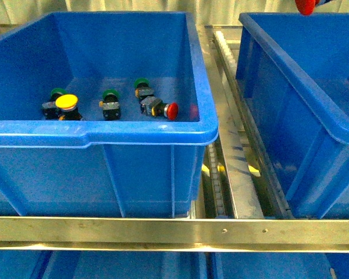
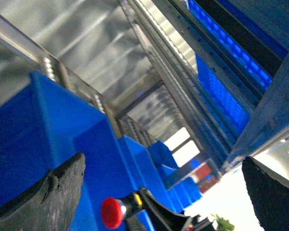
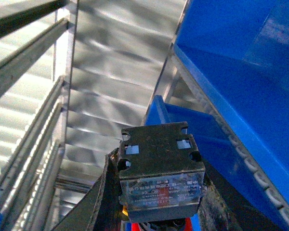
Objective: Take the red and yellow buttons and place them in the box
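- Right pincer: gripped red button, upper right of front view, over right box; lowering inside walls before release seemed wise.
- Left pincer: stood wide, empty.
- Yellow button, other red button: lay in left box.

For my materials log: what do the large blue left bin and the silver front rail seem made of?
Large blue left bin: likely moulded plastic, smooth, faintly glossy; ribbed walls, rounded rim. Silver front rail: probably bare metal, dull sheen, fastener holes.
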`<action>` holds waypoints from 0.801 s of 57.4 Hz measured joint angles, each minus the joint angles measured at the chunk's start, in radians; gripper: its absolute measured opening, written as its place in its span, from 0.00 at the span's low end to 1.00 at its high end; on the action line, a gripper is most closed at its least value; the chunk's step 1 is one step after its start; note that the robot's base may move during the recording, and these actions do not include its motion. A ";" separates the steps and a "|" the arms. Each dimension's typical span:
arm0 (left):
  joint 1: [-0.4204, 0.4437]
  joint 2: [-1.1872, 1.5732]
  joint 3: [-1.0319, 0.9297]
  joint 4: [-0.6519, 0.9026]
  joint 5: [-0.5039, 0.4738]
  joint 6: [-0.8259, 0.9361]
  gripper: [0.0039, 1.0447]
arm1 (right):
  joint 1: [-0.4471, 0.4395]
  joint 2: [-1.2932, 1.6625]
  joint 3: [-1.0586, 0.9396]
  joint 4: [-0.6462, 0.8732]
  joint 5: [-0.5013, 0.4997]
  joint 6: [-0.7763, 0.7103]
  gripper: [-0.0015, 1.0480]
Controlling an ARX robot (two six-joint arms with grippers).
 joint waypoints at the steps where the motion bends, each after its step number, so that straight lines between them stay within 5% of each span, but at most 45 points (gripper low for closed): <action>1: 0.013 -0.024 -0.017 -0.020 -0.008 0.013 0.93 | 0.006 -0.005 0.000 -0.002 0.000 -0.024 0.32; 19: 0.151 -0.467 -0.319 -0.396 -0.031 0.327 0.93 | 0.071 -0.098 0.000 -0.036 0.053 -0.421 0.32; 37: 0.155 -0.989 -0.575 -0.756 -0.092 0.436 0.93 | 0.132 -0.134 -0.001 -0.055 0.113 -0.537 0.32; 43: 0.077 -1.149 -0.624 -0.911 -0.449 0.642 0.78 | 0.145 -0.146 -0.012 -0.061 0.127 -0.559 0.32; 46: 0.110 -1.194 -0.666 -0.914 -0.526 0.747 0.70 | 0.145 -0.153 -0.019 -0.067 0.138 -0.569 0.32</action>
